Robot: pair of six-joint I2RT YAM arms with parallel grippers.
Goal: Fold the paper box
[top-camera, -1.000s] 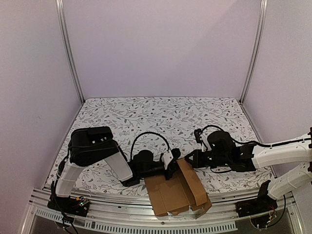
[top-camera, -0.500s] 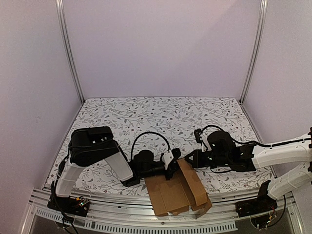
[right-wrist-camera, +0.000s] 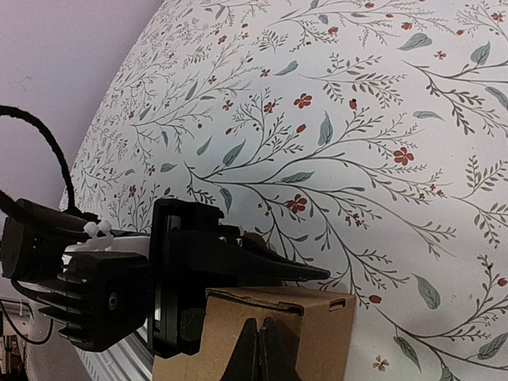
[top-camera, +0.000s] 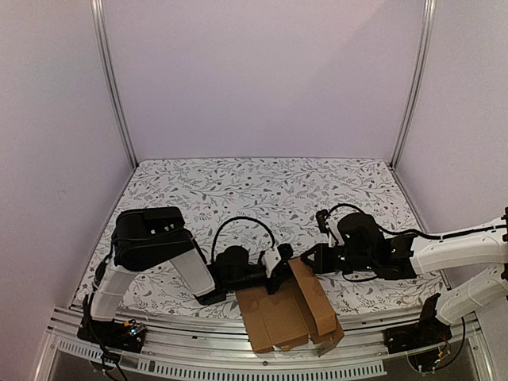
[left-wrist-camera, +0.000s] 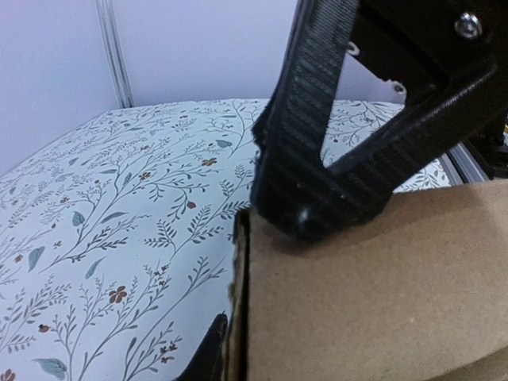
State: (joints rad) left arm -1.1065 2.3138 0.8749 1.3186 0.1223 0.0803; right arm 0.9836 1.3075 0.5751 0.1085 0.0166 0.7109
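Since a second ago: left end effector (top-camera: 279,268) edged slightly toward 9 o'clock. Box (top-camera: 286,316) and right end effector (top-camera: 308,260) unmoved.
Box at 6 o'clock, on near edge of bench (top-camera: 262,190), overhanging front rail; half-formed, one wall upright.
Left end effector closing on wall's edge, a finger on each side.
Right end effector: fingers together at wall's top; card between them or not, cannot tell.
Step, likely: stand wall along crease.
To do well: left anchors firmly; right pushes slowly, close to crease, avoiding tear.
Count: one box, two end effectors, one bench.

Diffuse, even light is filling all views, shadows faint; paper box (left-wrist-camera: 381,302) is blurring close to the left wrist lens.
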